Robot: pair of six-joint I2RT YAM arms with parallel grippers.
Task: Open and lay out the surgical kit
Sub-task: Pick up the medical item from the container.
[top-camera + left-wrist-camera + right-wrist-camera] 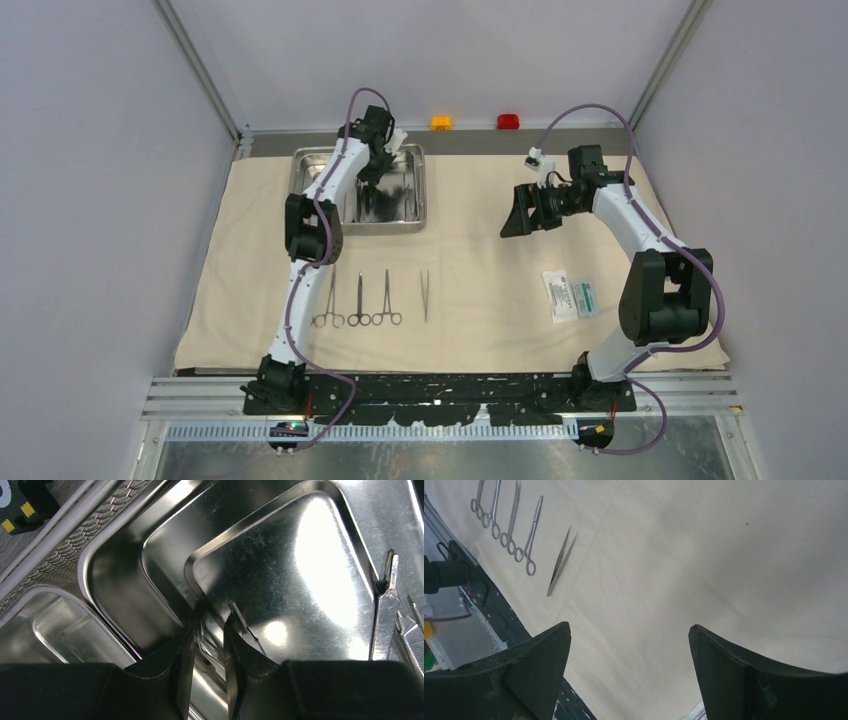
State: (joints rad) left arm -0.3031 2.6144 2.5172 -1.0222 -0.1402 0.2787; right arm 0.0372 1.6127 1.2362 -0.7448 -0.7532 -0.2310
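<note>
The beige cloth wrap [480, 260] [699, 555] lies spread flat. On its back left stands the steel tray [415, 195] [300, 555]. My left gripper [378, 185] [210, 625] reaches down into the tray, its jaws a narrow gap apart over thin metal tools [245, 625] on the floor, with none clearly pinched. More steel tools [387, 615] lie by the tray's right wall. Four ring-handled tools [359, 300] [531, 535] and tweezers [424, 295] [561, 562] lie in a row near the front. The white-and-green packet [570, 295] lies at the right. My right gripper [515, 215] [629, 626] hovers wide open and empty above the cloth.
An orange button [441, 122] and a red button [508, 121] sit at the back wall. The black mounting rail [440, 395] runs along the near edge. Grey walls close in both sides.
</note>
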